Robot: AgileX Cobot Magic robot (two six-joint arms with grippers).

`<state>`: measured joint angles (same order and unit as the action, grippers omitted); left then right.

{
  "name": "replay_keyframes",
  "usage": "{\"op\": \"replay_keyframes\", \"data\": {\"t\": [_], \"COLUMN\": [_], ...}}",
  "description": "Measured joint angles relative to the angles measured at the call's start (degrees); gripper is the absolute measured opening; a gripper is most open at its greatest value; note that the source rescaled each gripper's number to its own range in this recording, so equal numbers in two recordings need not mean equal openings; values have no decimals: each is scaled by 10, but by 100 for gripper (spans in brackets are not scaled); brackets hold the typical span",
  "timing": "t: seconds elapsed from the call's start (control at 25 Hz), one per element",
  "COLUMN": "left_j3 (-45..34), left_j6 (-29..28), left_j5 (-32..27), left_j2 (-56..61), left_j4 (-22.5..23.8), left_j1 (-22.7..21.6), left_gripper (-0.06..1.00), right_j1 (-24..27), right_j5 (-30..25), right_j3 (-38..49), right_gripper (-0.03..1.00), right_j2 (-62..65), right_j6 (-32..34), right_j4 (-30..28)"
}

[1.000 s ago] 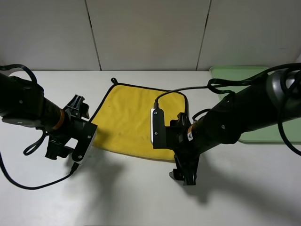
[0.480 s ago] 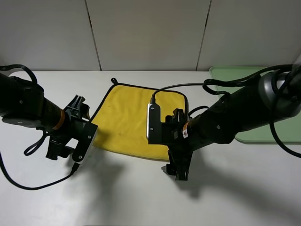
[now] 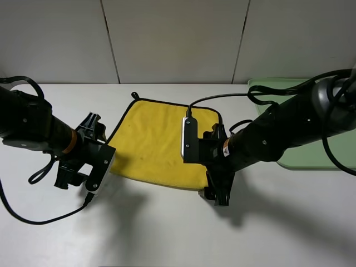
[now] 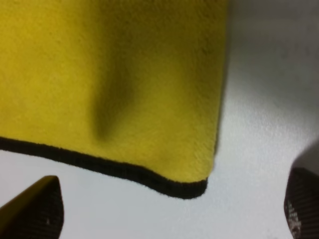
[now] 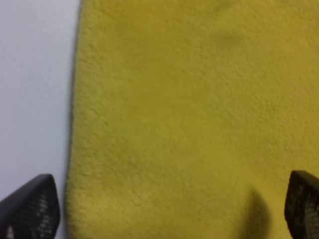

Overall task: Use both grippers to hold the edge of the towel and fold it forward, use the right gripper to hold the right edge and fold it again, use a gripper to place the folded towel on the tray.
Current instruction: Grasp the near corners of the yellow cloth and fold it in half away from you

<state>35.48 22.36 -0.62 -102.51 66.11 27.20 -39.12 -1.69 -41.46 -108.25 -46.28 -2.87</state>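
Towel [image 3: 158, 139] lies flat on the white table [image 3: 167, 233], near the middle of its back edge. The left gripper [image 4: 167, 209] hangs wide open at the towel's front left corner. The right gripper [image 3: 217, 196] hangs wide open at the front right corner, holding nothing.

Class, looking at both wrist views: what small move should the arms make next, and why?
Probably lower both and close on the near edge of the towel: left gripper and right gripper hang open at its near corners, and the towel lies flat, unfolded.

Towel [image 5: 189, 124] is fuzzy matt cloth; tray [image 3: 272, 84] probably smooth plastic; table [image 3: 167, 233] matt.
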Motion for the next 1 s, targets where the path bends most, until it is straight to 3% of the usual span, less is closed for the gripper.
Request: {"op": "replay_keyframes", "data": {"t": [0.12,0.24,0.48,0.6,0.76,1.0], "left_j3": [0,-1,-2,-2,-2,-2], "left_j6": [0,0,0,0,0,0], "left_j5": [0,6,19,20,21,21], "left_j2": [-1,-3,-4,-4,-4,-4], "left_j4": [-1,-1,-1,-1,-1,-1], "left_j1": [0,0,0,0,0,0], "left_gripper": [84,72,26,8,2,1], "right_j1": [0,0,0,0,0,0], "right_j5": [0,-3,-10,-12,-13,-13], "right_j3": [0,0,1,2,2,2], "right_gripper": [98,91,48,34,30,28], "right_j2": [0,0,-4,-5,-5,-5], "right_j6": [0,0,-4,-6,-6,-2], "right_j4": [-1,-2,-9,-10,-10,-10]}}
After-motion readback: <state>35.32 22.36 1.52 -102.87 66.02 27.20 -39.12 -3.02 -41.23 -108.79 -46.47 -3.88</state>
